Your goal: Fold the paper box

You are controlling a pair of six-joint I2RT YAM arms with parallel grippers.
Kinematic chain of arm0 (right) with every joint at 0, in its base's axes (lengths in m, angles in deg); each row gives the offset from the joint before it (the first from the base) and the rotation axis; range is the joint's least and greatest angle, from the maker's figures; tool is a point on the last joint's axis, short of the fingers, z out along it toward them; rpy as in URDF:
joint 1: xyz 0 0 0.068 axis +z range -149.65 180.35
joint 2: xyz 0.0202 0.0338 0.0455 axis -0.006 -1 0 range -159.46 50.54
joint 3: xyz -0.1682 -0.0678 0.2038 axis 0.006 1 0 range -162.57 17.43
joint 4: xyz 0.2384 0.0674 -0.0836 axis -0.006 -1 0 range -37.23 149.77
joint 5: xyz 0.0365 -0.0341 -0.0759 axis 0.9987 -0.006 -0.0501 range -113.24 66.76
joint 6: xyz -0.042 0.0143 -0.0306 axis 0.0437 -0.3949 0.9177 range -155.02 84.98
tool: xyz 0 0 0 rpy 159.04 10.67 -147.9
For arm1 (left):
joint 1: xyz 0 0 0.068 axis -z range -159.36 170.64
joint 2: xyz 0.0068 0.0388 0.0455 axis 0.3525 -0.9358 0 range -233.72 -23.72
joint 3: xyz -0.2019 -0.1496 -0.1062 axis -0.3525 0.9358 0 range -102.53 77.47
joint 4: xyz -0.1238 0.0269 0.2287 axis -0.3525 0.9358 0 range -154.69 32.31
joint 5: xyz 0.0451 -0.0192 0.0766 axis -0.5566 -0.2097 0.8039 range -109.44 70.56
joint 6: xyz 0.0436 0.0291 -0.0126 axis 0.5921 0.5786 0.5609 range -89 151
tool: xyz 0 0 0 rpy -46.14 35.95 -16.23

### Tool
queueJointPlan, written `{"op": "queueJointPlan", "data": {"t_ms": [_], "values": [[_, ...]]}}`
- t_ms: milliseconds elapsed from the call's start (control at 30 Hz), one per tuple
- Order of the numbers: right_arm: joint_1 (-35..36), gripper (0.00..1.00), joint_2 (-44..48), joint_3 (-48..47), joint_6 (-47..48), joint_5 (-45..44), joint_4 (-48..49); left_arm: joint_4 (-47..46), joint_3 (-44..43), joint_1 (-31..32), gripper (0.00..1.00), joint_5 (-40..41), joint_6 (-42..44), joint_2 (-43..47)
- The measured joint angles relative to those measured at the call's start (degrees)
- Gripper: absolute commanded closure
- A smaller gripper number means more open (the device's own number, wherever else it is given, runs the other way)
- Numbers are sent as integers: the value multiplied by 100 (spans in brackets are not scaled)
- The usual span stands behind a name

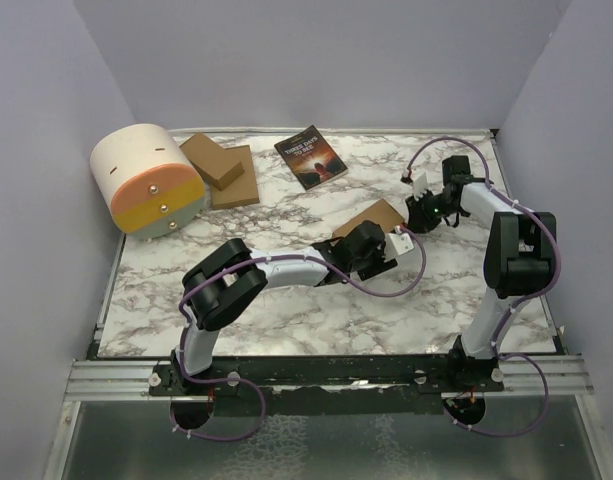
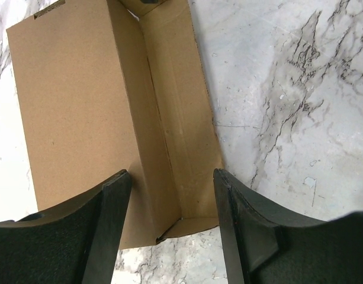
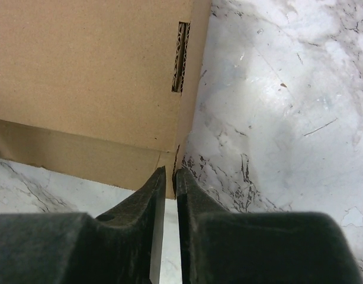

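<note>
The paper box [image 1: 374, 216] lies right of the middle of the marbled surface [image 1: 286, 320], between my two arms, with one corner pointing toward the far edge. From the left wrist I see it as a broad brown panel [image 2: 80, 106] with a narrower strip folded along a crease beside it, and a small end flap turned in at the near corner. From the right wrist I see a flat panel [image 3: 92, 65] with a short slot cut near its edge and a lower strip of cardboard showing beneath it.

The left pincer [image 1: 384, 243] is over the near end of the box. Its fingers are spread [image 2: 169, 174], one above the broad panel and the other just past the outer edge of the narrow strip. I cannot tell whether either finger touches the cardboard.

The right pincer [image 1: 422, 214] sits at the box's right side. Its fingers [image 3: 170, 171] are parted by only a thin slit, with the cardboard edge at the box's corner between the tips.

Further out, well apart from the box, a dark-covered book [image 1: 310, 157] lies toward the far edge. A stack of flat cardboard pieces [image 1: 221, 170] sits at the far left, with a rounded cream-and-orange container [image 1: 148, 180] just beside it.
</note>
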State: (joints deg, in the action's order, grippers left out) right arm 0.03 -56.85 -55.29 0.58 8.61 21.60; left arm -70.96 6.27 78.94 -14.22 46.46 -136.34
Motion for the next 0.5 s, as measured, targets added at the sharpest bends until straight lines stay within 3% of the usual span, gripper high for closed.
{"op": "queueJointPlan", "data": {"t_ms": [233,500], "values": [[13,68,31,116,-90,17,9,201,-120,-2,37,26,-190,4],[26,68,199,197,-168,26,66,387,-15,-9,37,26,-376,223]]}}
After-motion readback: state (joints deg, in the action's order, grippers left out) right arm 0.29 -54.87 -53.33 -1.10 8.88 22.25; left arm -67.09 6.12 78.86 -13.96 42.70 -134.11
